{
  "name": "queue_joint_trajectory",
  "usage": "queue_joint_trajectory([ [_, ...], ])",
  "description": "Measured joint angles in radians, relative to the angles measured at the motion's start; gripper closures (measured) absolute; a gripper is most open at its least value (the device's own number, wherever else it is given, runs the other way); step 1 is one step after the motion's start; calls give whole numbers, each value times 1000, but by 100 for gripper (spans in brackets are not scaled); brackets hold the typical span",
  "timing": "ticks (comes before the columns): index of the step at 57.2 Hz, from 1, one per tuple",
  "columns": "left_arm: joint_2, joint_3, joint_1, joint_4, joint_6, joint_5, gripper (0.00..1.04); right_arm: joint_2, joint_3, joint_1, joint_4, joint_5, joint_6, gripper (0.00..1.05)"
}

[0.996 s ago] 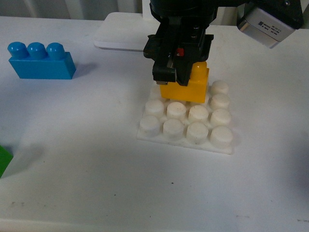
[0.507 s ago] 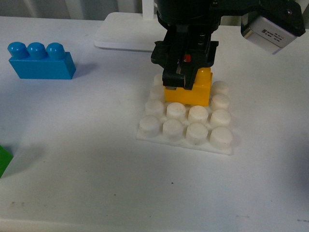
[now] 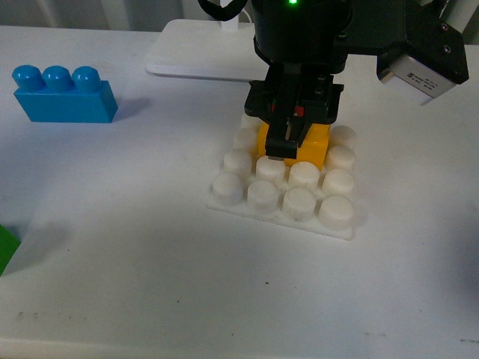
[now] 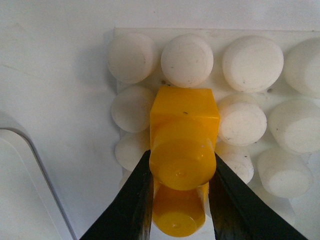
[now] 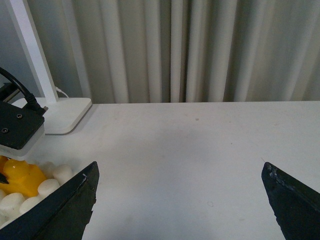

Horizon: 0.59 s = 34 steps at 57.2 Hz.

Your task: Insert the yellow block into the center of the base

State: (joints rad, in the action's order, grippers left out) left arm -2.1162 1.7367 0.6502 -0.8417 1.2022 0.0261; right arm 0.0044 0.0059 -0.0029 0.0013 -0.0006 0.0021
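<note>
My left gripper [image 3: 293,146] is shut on the yellow block [image 3: 313,143] and holds it down among the studs in the back middle of the white studded base [image 3: 224,203]. In the left wrist view the black fingers [image 4: 134,200] clamp the yellow block [image 4: 184,145] by its two studs, over the base [image 4: 122,40], with white studs on both sides. My right gripper [image 5: 180,200] is open and empty over bare table; the block [image 5: 20,177] and base studs [image 5: 55,175] show at its edge.
A blue three-stud brick [image 3: 63,93] lies at the far left. The smooth white lamp foot [image 3: 198,52] sits behind the base. A green piece [image 3: 6,250] shows at the left edge. Curtains hang behind the table.
My left gripper has moved right and down with the yellow block, from above the base's back edge to sitting low among the studs. The base has shifted slightly.
</note>
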Motion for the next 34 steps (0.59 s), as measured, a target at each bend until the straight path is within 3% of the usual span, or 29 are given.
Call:
queue_joint_trajectory([
  [15, 2, -4, -2, 13, -1, -14, 78, 0, 0, 0, 0, 0, 0, 9],
  [34, 79, -63, -64, 134, 24, -19, 27, 0, 0, 0, 0, 0, 0, 9],
])
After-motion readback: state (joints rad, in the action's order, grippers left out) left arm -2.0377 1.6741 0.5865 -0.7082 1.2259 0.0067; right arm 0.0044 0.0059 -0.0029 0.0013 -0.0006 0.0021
